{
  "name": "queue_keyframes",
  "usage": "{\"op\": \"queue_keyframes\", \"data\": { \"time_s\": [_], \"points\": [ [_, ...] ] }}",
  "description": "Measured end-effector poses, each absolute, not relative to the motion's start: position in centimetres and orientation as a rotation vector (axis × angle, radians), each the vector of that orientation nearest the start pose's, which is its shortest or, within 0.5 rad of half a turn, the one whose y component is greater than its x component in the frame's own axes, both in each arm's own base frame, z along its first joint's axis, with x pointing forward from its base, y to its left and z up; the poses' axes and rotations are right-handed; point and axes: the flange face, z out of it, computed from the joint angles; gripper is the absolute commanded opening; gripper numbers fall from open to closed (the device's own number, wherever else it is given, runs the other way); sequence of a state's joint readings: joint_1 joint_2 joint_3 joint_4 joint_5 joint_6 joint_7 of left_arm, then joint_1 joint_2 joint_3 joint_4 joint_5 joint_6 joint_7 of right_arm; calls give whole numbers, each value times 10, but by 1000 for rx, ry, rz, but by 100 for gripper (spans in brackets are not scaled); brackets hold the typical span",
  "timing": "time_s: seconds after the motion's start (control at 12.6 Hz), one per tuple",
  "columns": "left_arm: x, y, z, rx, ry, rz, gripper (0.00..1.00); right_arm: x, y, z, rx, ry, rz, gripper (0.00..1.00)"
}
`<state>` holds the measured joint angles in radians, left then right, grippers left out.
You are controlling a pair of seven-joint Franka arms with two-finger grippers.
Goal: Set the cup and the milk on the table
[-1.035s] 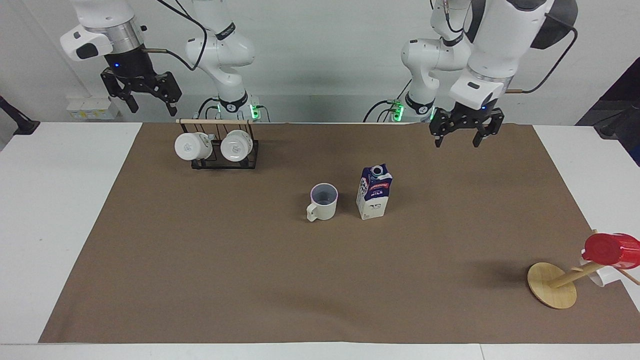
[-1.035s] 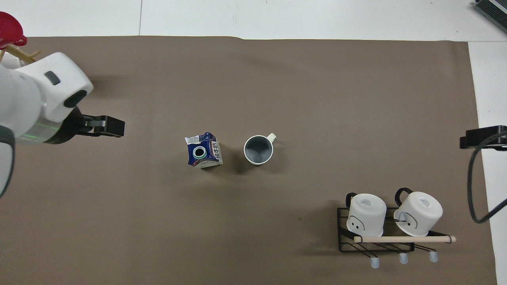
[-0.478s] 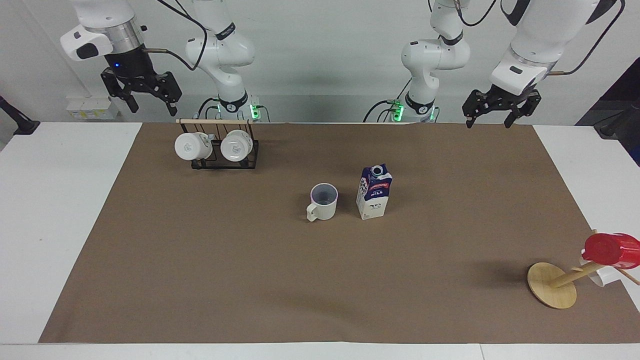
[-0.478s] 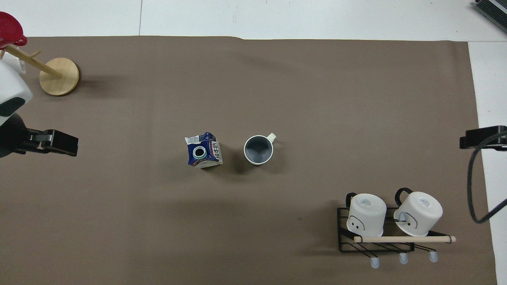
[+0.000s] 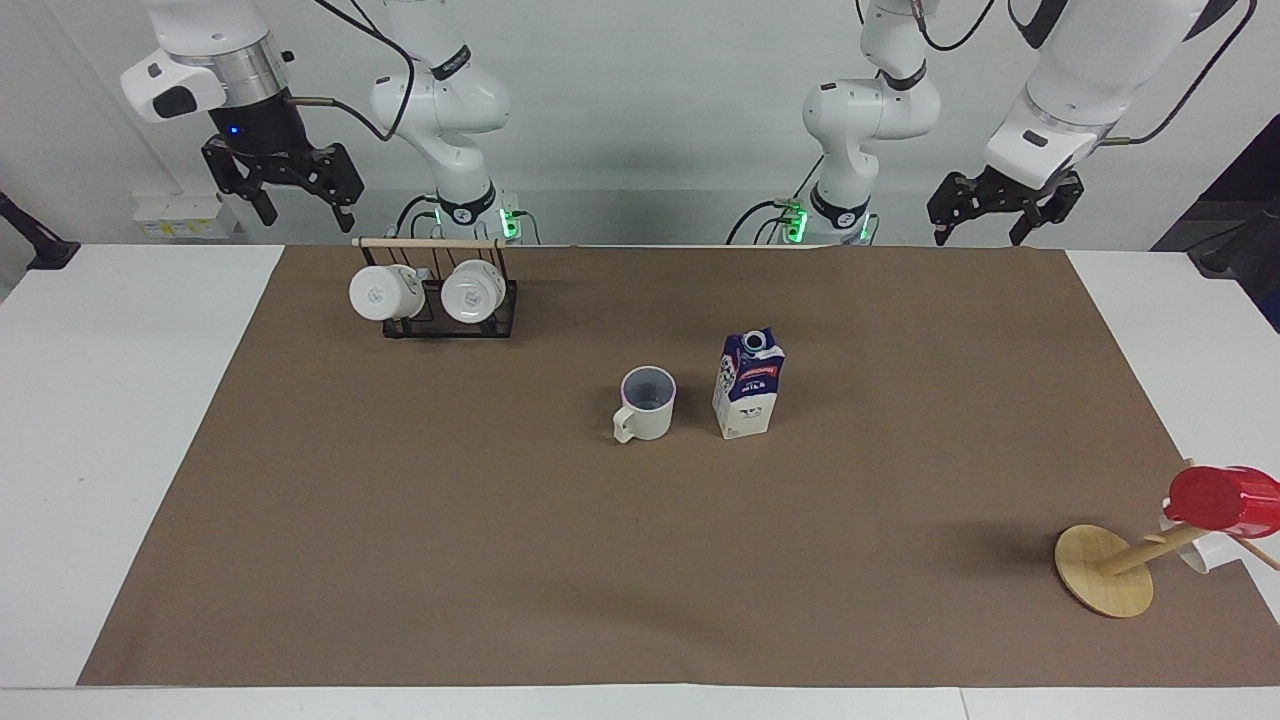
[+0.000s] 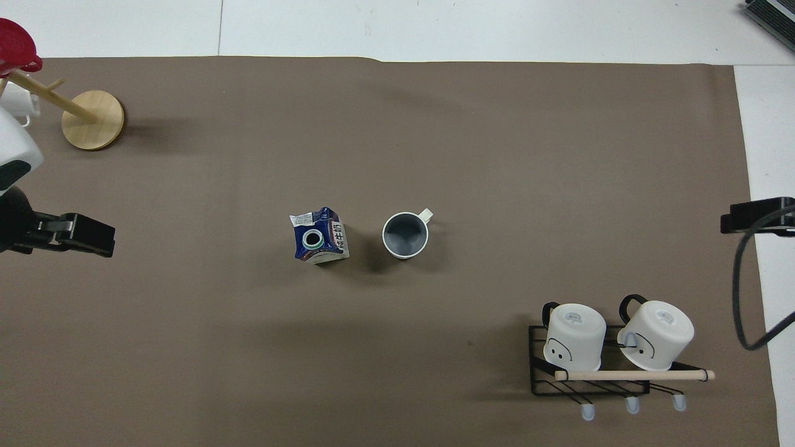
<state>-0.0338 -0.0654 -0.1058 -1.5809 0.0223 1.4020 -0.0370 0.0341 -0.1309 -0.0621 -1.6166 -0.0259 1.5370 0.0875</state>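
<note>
The cream-white cup (image 5: 645, 405) (image 6: 405, 236) stands upright on the brown-covered table (image 5: 480, 560) near its middle, its handle turned away from the robots. Beside it, toward the left arm's end, the blue-topped milk (image 5: 748, 385) (image 6: 318, 236) carton stands upright, a small gap apart from the cup. My left gripper (image 5: 977, 238) hangs open and empty, high over the left arm's end of the table. Up in the air over the mug rack's end of the table, my right gripper (image 5: 306, 216) is also open and empty.
A black wire rack (image 5: 440, 322) (image 6: 590, 385) holds two white mugs close to the robots at the right arm's end. A wooden mug stand (image 5: 1105, 570) (image 6: 93, 112) carrying a red cup (image 5: 1215, 500) (image 6: 15, 46) sits at the corner farthest from the robots, at the left arm's end.
The left gripper has risen and drawn back from over the table beside the milk toward its own end. The right arm, cup and milk have not moved.
</note>
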Motion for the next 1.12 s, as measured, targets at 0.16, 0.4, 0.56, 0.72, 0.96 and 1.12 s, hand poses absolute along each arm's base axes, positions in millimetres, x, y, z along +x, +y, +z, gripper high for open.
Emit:
{"op": "queue_keyframes", "data": {
  "time_s": [0.16,0.4,0.56,0.72,0.96,1.12],
  "points": [
    [511,-72,642,-3129,152,169,100,509,-19,669,-3152,181,-81,100],
    [512,-67,642,-3145,136,167,100,509,-18,669,-3152,179,-83,100],
    [512,-66,642,-3146,136,166,100,509,-18,670,-3152,178,-83,100],
    [512,-69,643,-3145,145,163,100,510,-14,669,-3149,164,-82,100],
    [512,-69,643,-3146,146,160,100,510,-22,668,-3139,176,-79,100],
    [512,-69,643,-3146,144,158,100,510,-23,668,-3138,181,-78,100]
  ]
}}
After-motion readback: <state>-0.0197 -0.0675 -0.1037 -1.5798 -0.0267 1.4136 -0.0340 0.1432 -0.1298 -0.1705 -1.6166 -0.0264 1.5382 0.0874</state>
